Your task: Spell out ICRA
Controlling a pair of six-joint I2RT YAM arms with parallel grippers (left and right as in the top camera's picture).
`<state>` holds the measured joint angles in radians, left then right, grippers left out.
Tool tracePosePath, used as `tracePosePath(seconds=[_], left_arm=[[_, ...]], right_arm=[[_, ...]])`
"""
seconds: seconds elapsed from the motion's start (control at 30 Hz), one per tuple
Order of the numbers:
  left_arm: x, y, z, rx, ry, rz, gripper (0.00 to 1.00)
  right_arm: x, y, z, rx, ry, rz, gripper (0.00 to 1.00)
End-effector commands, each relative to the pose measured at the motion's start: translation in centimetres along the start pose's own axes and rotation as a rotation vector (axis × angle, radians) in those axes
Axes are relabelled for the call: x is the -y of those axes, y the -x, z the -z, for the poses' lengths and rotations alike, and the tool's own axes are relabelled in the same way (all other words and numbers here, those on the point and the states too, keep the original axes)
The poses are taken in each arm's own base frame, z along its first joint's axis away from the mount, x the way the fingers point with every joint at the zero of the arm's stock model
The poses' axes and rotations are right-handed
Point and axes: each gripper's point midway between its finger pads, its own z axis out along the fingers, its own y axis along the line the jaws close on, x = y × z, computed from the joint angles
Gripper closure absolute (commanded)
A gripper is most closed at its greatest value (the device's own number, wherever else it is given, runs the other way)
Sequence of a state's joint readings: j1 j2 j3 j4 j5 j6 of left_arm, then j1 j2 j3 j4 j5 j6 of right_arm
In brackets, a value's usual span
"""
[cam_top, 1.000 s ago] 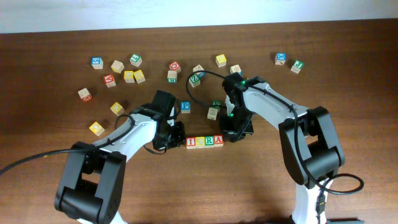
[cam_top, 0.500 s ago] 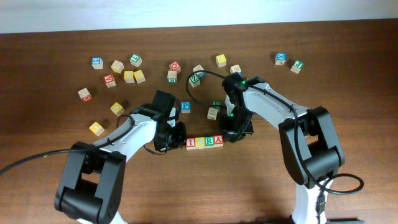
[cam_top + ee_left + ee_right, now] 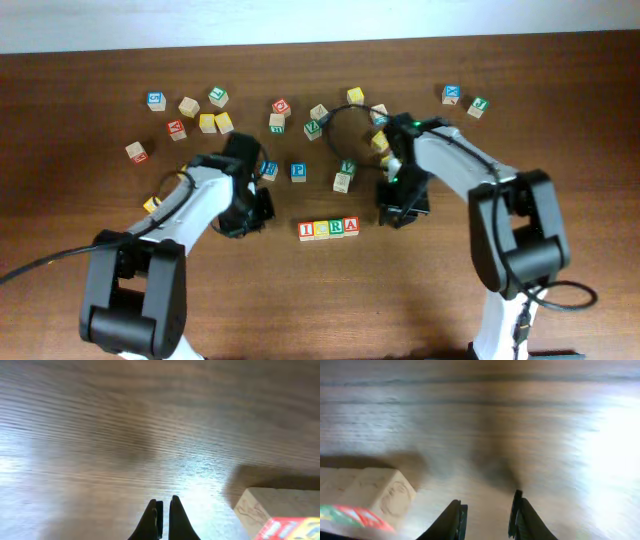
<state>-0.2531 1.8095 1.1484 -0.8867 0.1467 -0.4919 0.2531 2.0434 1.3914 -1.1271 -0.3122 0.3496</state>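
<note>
Four wooden letter cubes sit touching in a straight row near the middle of the desk (image 3: 320,300). From left to right in the overhead view they are the red I cube (image 3: 306,230), the yellow C cube (image 3: 321,229), the green R cube (image 3: 336,228) and the red A cube (image 3: 351,226). The left hand (image 3: 258,212) hangs near the I end, apart from the row, its fingers (image 3: 150,522) clenched together on nothing. The right hand (image 3: 395,213) sits near the A end, also clear of the row. It is released, its fingers (image 3: 455,520) standing a little apart with only bare wood between them. A blue P cube (image 3: 298,171) lies behind the row, and many other letter cubes are scattered along the far side of the desk.
</note>
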Motion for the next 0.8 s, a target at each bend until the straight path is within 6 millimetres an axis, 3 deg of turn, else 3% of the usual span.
tracePosePath(seconds=[0.0, 0.07, 0.13, 0.17, 0.2, 0.23, 0.27, 0.3, 0.4, 0.5, 0.63, 0.77], left_arm=[[0.4, 2.0, 5.4, 0.125, -0.045, -0.023, 1.0], [0.5, 1.4, 8.0, 0.17, -0.067, -0.03, 1.0], [0.2, 0.0, 10.0, 0.187, -0.075, -0.033, 0.7], [0.0, -0.5, 10.6, 0.19, -0.074, -0.033, 0.44], [-0.1, -0.8, 11.1, 0.196, -0.077, -0.033, 0.12], [-0.1, -0.8, 11.1, 0.197, -0.077, -0.033, 0.01], [-0.1, -0.8, 11.1, 0.196, -0.077, -0.034, 0.01], [-0.1, -0.8, 11.1, 0.196, -0.077, -0.033, 0.01], [0.0, -0.7, 11.0, 0.196, -0.078, -0.033, 0.01], [0.0, -0.7, 11.0, 0.196, -0.078, -0.033, 0.01], [-0.1, -0.7, 11.0, 0.196, -0.077, -0.033, 0.01], [0.0, -0.7, 11.0, 0.196, -0.078, -0.033, 0.01]], right_arm=[[0.3, -1.3, 5.3, 0.107, 0.024, 0.027, 0.77], [0.5, -3.2, 7.5, 0.137, -0.002, 0.04, 0.77], [0.6, -5.9, 10.1, 0.187, -0.052, 0.078, 0.7], [0.3, -7.8, 11.5, 0.219, -0.06, 0.11, 0.6], [0.3, -9.4, 12.7, 0.252, -0.076, 0.139, 0.47], [0.2, -10.9, 13.7, 0.283, -0.084, 0.167, 0.39], [-0.2, -12.7, 14.7, 0.322, -0.069, 0.204, 0.25], [-0.4, -14.2, 15.5, 0.361, -0.054, 0.235, 0.02], [0.6, -17.5, 18.6, 0.57, -0.045, 0.229, 0.02], [1.3, -20.1, 19.9, 0.694, 0.015, 0.276, 0.02], [0.9, -21.4, 20.1, 0.702, 0.082, 0.302, 0.02], [1.2, -21.0, 20.2, 0.71, 0.058, 0.293, 0.02]])
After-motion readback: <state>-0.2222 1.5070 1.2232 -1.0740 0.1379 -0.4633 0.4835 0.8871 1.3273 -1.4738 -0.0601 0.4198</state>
